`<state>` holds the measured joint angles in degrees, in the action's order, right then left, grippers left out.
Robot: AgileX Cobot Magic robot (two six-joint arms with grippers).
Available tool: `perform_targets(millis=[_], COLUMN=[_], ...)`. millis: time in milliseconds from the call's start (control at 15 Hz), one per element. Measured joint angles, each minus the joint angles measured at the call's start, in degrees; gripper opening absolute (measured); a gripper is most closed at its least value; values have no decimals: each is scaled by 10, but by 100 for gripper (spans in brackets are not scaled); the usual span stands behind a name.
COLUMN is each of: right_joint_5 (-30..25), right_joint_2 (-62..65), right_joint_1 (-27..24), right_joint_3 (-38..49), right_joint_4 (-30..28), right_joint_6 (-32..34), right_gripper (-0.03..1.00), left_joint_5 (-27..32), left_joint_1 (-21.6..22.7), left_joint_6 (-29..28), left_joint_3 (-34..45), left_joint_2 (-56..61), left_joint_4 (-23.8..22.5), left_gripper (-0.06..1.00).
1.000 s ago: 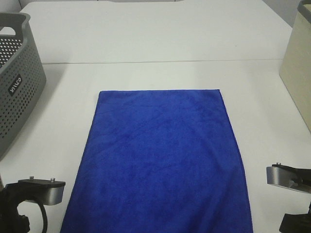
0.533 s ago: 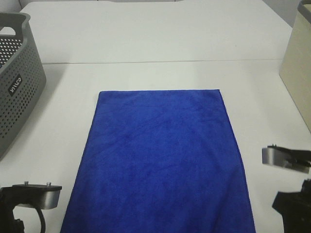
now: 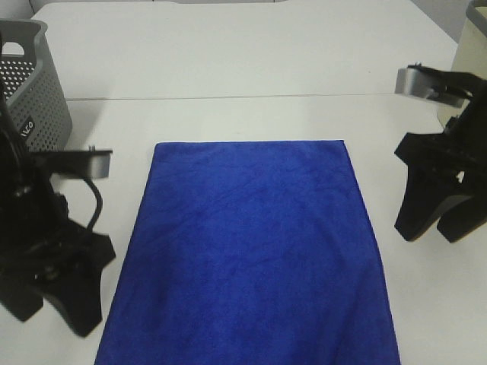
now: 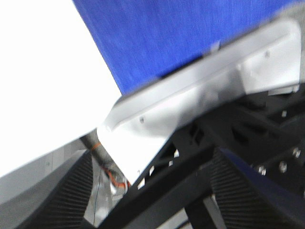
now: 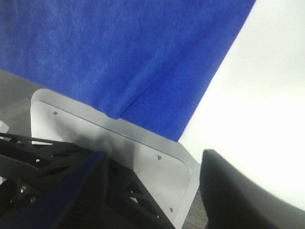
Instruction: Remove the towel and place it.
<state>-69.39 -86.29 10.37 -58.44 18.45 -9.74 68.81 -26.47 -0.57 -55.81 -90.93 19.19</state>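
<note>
1. The towel [image 3: 251, 251] lies flat and spread out in the middle of the white bench [image 3: 228, 61], a plain royal-blue rectangle with its long sides running from front to back.
2. Its far edge is straight and stops well short of the bench's far edge. Its near end runs out of the high view, so where it ends cannot be told.
3. The left end effector [image 3: 52, 308] hangs over bare bench just beside the towel's left side, towards the near-left corner. Its two black fingers [image 3: 82, 308] are spread wide apart with nothing between them.
4. The left wrist view confirms this, with both ribbed pads [image 4: 66, 195] well apart and empty, and blue cloth beyond them.
5. The right end effector [image 3: 439, 226] is over bare bench near the right edge, clear of the towel's right side. It too is spread wide and holds nothing.
6. The right wrist view shows its fingers [image 5: 238, 191] apart, with the towel's edge and white bench beyond.
7. A grey perforated basket [image 3: 38, 84] stands at the bench's left edge, partly behind the left arm.
8. A beige container [image 3: 475, 84] stands at the right edge, behind the right arm.
</note>
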Motion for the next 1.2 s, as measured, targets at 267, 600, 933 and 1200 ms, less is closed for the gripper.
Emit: perform_targets(millis=[267, 600, 933, 1200], right_joint_5=[17, 7, 0, -1], right_joint_2=[-43, -197, -319, -411], right_joint_1=[-63, -117, -122, -163], right_joint_3=[-100, -250, -419, -528], right_joint_4=[-1, 138, 152, 157], right_joint_6=[6, -99, -107, -92], right_gripper=[58, 58, 58, 58], left_joint_5=[-42, -62, -83, -91], left_joint_1=[115, 170, 170, 170], left_joint_6=[36, 66, 87, 94], left_joint_3=[-100, -250, -392, -484], left_joint_2=[-16, -145, -266, -367], left_joint_4=[-1, 3, 15, 65], left_gripper=[65, 65, 65, 65])
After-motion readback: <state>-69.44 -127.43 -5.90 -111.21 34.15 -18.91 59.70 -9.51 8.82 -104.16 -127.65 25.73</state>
